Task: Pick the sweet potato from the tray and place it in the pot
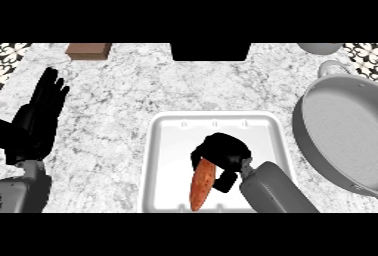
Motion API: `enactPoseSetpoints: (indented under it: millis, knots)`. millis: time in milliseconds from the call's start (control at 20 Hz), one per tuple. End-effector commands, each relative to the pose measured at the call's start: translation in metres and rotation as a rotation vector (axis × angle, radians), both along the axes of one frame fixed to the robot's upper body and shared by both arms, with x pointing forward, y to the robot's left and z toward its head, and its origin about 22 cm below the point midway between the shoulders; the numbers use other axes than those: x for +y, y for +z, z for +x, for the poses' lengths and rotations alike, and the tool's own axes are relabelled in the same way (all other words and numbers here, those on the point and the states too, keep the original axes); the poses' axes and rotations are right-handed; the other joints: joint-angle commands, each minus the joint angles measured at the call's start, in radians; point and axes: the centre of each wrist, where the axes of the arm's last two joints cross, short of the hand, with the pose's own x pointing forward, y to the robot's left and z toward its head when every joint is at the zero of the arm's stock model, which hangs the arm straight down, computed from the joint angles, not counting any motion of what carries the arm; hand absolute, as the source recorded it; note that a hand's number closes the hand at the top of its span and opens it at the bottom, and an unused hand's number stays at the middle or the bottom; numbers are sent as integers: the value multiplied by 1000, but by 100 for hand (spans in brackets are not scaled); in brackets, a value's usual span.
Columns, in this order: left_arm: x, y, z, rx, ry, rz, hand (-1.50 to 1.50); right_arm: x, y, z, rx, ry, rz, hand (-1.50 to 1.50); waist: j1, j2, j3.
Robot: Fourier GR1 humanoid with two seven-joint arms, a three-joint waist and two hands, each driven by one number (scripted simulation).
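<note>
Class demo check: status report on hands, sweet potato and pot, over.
Right hand curled on sweet potato, over tray. Left hand open, resting left. Pot right, path unobstructed.

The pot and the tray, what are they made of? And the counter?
The pot looks like grey metal with a dull brushed finish; faint rings show on its floor. The tray looks like white plastic or foam, smooth and matte, with a moulded rim. The counter looks like polished marble or granite, white with grey veins.
</note>
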Motion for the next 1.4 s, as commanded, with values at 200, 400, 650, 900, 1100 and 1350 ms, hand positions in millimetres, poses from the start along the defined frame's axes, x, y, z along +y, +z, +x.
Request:
enactPoseSetpoints:
  millis: [200, 400, 650, 900, 1100, 1350]
  knots:
    - [-9, -8, -9, -12, -3, 9, 0, 14, -10, -6, 10, 56, -13, 150, 0, 3, 1]
    - [7, 0, -8, 6, 24, -11, 0, 11, -23, -56, -13, -301, -37, 150, -21, -4, 0]
    - [6, 9, -2, -3, 17, -12, 0, 21, 12, -110, -89, -511, -12, 150, -33, -8, 0]
    - [-7, 19, -4, -13, 0, -3, 0, 24, 57, -145, -184, -624, 93, 150, -17, -5, 1]
    - [3, -6, -4, 7, 42, -2, 0, 4, 109, -150, -408, -805, 305, 150, -40, -8, -1]
    - [3, -11, -5, 6, 25, 0, 0, -18, 143, -170, -627, -976, 417, 150, -34, -7, 0]
